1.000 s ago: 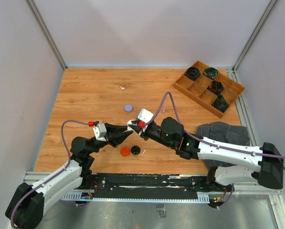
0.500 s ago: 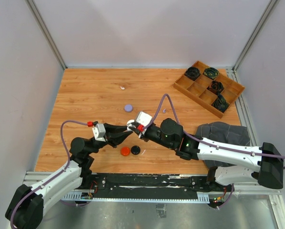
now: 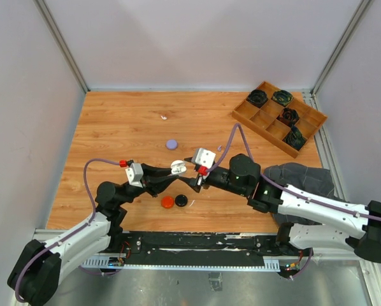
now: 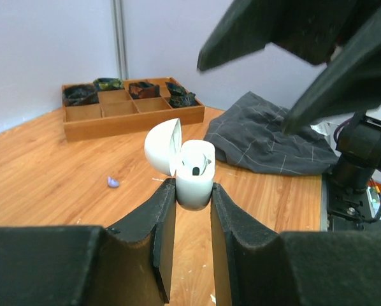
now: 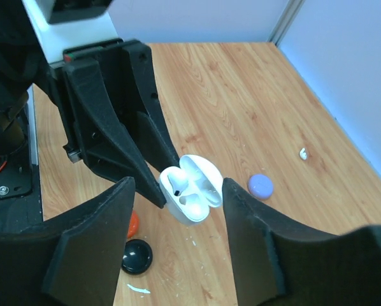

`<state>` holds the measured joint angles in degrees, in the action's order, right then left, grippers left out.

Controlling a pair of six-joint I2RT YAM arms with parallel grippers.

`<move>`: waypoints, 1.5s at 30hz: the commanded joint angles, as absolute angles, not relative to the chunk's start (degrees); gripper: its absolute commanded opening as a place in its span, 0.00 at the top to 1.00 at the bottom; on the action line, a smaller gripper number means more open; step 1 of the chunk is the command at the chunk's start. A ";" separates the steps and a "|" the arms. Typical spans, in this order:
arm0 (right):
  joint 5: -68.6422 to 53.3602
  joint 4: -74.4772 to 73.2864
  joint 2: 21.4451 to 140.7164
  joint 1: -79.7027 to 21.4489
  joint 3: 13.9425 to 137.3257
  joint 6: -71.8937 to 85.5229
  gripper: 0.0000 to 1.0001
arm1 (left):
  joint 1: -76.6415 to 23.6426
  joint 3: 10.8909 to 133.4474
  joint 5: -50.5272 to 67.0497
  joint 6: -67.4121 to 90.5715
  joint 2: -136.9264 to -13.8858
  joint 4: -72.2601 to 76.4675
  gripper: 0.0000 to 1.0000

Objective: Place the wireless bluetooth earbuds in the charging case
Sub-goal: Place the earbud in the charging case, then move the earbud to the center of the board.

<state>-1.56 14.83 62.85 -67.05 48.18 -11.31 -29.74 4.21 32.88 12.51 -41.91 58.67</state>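
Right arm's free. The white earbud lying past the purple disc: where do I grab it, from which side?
Come straight down on the white earbud from above, pinching across its body. It lies flat on the table with nothing beside it, probably too low for a side approach. Its stem direction is too small to tell.

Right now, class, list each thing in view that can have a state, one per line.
charging case, lid open, held aloft.
left gripper, shut on the charging case.
right gripper, open, holding nothing.
white earbud, lying loose, outside the case.
wooden tray, some compartments filled, others empty.
grey cloth, crumpled.
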 commanded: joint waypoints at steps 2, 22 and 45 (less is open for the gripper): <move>-16.85 12.02 57.95 -57.86 45.91 -7.96 0.37 | -29.44 4.96 34.30 13.65 -43.41 62.57 1.00; -42.13 37.81 60.75 -43.34 33.52 3.93 0.35 | -29.44 8.96 40.17 18.27 -46.82 68.63 1.00; -48.30 50.45 66.32 -43.43 34.13 12.50 0.61 | -29.44 9.71 42.96 27.61 -53.32 83.15 1.00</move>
